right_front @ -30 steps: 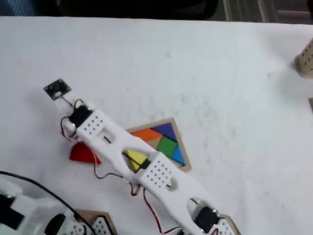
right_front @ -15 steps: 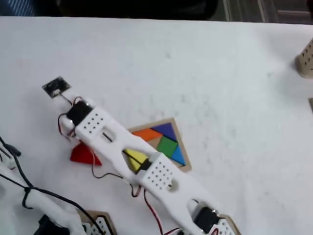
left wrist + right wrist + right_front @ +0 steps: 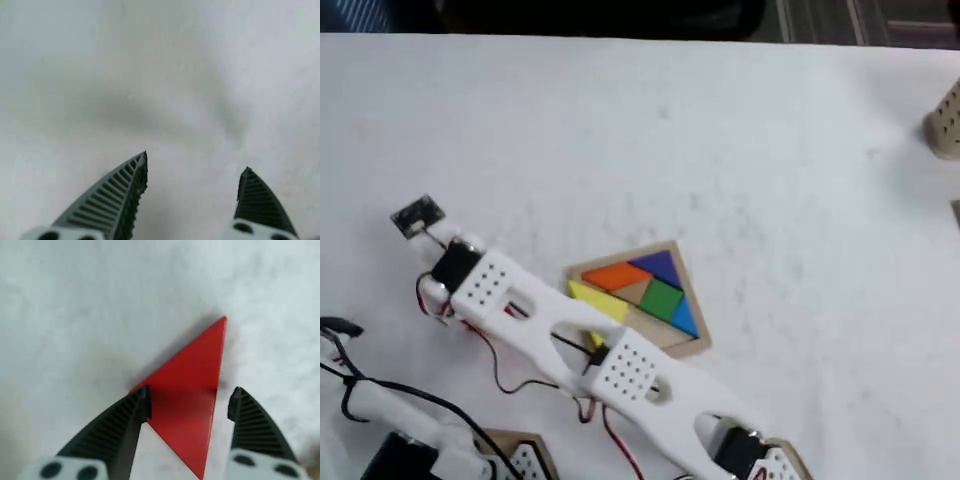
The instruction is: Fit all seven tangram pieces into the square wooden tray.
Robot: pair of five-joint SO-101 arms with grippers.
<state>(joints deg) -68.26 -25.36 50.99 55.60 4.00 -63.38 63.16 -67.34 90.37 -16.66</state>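
The right pincer stands apart with the red triangle between its fingers; the triangle lies flat on the white desk, at about 9 o'clock from the square wooden tray. In the tray sit the orange, purple, green, blue and yellow pieces, the yellow one at 8 o'clock partly under the right arm. The left pincer is also apart, over bare desk.

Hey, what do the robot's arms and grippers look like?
Right arm: white, with grids of small holes, black motors, loose red and black wires. Left arm: white, black cable. Left gripper and right gripper: pointed, ribbed fingers.
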